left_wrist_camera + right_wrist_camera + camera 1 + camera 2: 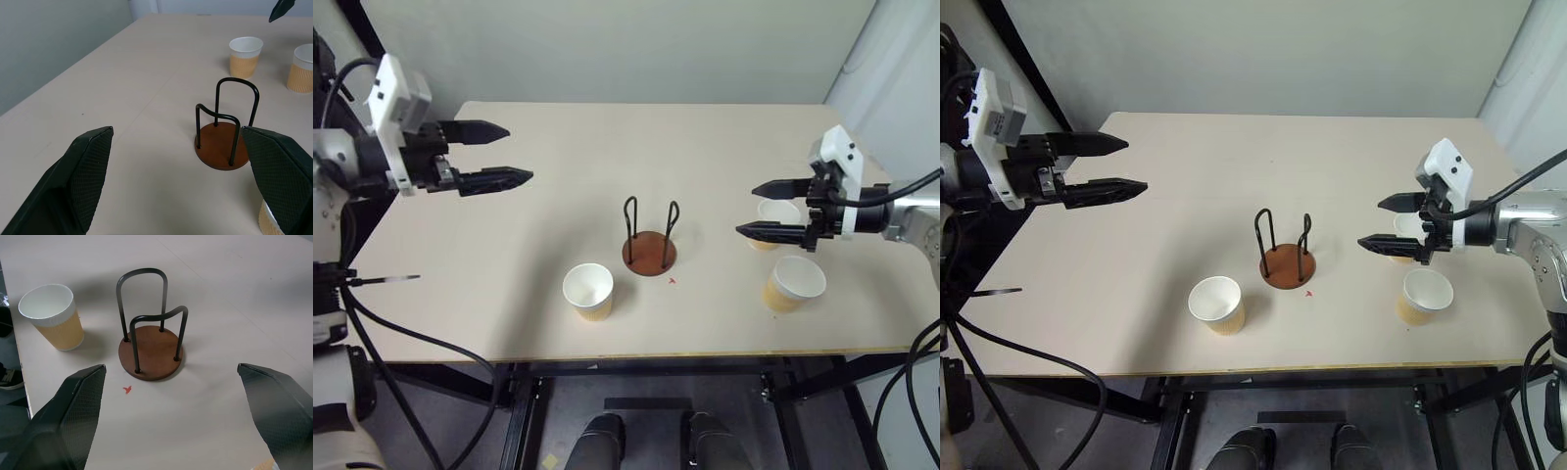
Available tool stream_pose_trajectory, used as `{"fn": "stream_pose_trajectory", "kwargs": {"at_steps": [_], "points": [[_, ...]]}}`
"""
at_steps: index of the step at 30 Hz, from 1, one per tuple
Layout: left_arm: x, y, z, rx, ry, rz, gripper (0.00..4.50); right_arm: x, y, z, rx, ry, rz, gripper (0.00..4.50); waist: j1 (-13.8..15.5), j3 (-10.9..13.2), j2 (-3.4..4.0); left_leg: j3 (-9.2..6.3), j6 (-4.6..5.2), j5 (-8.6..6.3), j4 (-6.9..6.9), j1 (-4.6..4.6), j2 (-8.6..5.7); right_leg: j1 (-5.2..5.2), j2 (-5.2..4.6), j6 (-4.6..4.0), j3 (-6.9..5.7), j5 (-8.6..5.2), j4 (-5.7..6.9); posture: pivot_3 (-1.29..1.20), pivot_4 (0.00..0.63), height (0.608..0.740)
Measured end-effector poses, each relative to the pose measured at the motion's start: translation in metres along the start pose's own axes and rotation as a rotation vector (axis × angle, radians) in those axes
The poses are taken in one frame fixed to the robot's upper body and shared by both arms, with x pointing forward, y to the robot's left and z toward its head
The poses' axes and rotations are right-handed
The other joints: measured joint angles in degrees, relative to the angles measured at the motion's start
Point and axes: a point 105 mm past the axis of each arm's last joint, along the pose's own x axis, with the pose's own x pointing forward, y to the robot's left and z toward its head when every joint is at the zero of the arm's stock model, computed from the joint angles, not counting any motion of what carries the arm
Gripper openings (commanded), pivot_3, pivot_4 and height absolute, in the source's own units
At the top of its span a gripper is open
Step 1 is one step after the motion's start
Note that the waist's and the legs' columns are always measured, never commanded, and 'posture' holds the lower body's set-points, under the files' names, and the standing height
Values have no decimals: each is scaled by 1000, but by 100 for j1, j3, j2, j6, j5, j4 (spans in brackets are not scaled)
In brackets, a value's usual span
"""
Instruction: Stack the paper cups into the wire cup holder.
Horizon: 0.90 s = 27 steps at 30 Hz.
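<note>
Wire cup holder [649, 245]: round reddish-brown disc, two black wire loops, empty, mid-table. Three tapered kraft paper cups upright: one [588, 291] just left-front of it, two [793, 282] [777, 217] at right beneath the right gripper [762, 209]. Left gripper [504, 154] well apart, far left. Both grippers' jaws apart, nothing held

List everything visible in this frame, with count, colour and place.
paper cups: three, tan outside and white inside, all upright on the table; one near the front edge to the holder's left, two on the right, one nearer the front and one behind the right gripper.
wire cup holder: one, reddish-brown disc with black wire loops, table centre, empty.
red mark: one, on the table beside the holder's base.
table: one, light beige.
left gripper: black fingers, open, above the table's left side.
right gripper: black fingers, open, above the right side.
</note>
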Motion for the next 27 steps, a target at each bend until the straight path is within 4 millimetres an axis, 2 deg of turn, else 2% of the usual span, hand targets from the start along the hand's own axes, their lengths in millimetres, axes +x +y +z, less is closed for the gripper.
{"fn": "stream_pose_trajectory", "kwargs": {"at_steps": [4,8,15,20,23,27], "points": [[2,5,-5,-18,-2,6,4500,-1,-2,6,-8,-10,-17,4472,4,0,0,-1,1,2,1,1,0,0,0,0,-1,0,5,0,150,740],[14,6,-3,-2,-21,-23,4500,-1,-3,8,-23,-9,-43,4472,19,-1,-3,-3,2,4,6,0,-1,2,-1,0,-2,1,6,0,150,740],[24,4,6,50,0,-104,4500,3,23,2,84,9,48,4472,11,-2,-4,0,5,1,7,-4,-3,4,0,7,-1,-4,-2,0,150,740],[23,-5,-1,81,75,-200,4500,25,35,-12,151,43,110,4472,-13,-2,-5,0,6,1,8,-2,0,2,3,11,2,-4,2,0,150,740],[17,-4,-2,91,103,-189,4500,44,29,-27,184,76,88,4472,-32,-2,-4,-1,7,1,13,-1,3,-3,4,11,2,-1,11,0,150,740],[7,-5,-3,106,123,-165,4500,62,12,-33,175,96,32,4472,-47,-2,-4,-1,9,2,13,-1,4,-11,4,9,2,0,20,0,150,740]]}}
